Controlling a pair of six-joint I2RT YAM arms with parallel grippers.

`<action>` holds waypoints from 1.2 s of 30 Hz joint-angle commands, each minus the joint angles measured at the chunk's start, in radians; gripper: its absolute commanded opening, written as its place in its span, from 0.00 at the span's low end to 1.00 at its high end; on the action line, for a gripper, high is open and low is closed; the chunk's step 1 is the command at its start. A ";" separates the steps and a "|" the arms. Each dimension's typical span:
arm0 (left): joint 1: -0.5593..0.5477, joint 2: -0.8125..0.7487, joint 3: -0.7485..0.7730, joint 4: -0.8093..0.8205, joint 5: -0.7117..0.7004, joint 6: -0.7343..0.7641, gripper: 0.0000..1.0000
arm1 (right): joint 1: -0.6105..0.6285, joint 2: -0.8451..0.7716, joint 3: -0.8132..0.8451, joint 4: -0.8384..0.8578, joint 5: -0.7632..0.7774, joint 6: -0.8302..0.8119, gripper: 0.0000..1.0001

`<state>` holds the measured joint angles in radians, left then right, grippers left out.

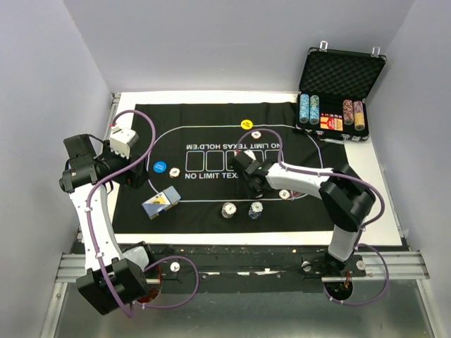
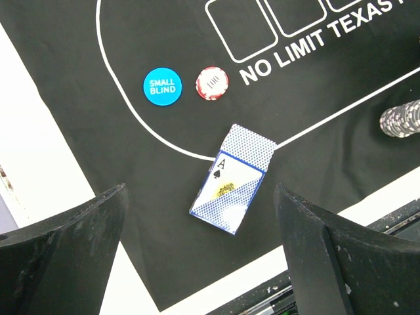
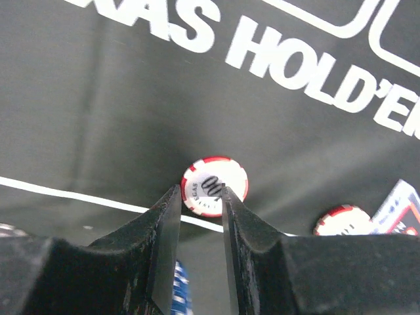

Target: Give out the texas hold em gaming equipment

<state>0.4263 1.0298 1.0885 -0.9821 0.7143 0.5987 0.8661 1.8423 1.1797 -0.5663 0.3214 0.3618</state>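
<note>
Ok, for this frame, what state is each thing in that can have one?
Carrying case: open, lid upright.
Deck box: lying flat, ace side up.
Small blind disc: flat, print up.
Grey chip stack: upright.
Bluish chip stack: upright.
Red-and-white chip: lying flat.
Left tool: wide open, empty.
Right tool: jaws narrowly apart, tips at the Red-and-white chip.

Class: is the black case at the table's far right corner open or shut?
Open. The black hard-shell case has its lid raised, foam lining showing, and rows of speckled chips lie exposed in its base.
</note>
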 commanded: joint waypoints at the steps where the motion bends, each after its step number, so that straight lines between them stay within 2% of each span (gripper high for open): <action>1: 0.009 0.010 0.039 -0.012 -0.001 0.012 0.99 | -0.035 -0.049 -0.106 -0.104 0.068 0.065 0.38; 11: 0.009 0.013 0.047 -0.018 0.001 0.018 0.99 | -0.119 -0.179 -0.176 -0.191 0.120 0.135 0.38; 16: 0.008 0.012 0.034 -0.015 0.004 0.016 0.99 | -0.121 -0.233 -0.126 -0.106 0.022 0.106 0.36; 20: 0.008 -0.002 0.033 -0.017 0.005 0.016 0.99 | -0.121 -0.181 -0.011 -0.055 -0.099 0.045 0.36; 24: 0.008 -0.004 0.034 -0.016 0.007 0.007 0.99 | -0.121 -0.089 0.046 -0.018 -0.156 0.006 0.41; 31: 0.009 -0.007 0.042 -0.018 0.001 0.007 0.99 | -0.119 -0.008 0.034 0.029 -0.151 -0.015 0.43; 36: 0.009 -0.001 0.044 -0.020 -0.001 0.009 0.99 | -0.119 -0.002 -0.008 0.037 -0.090 0.000 0.42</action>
<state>0.4263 1.0389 1.1057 -0.9859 0.7143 0.6014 0.7444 1.8366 1.2026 -0.5510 0.1959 0.3649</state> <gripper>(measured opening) 0.990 0.426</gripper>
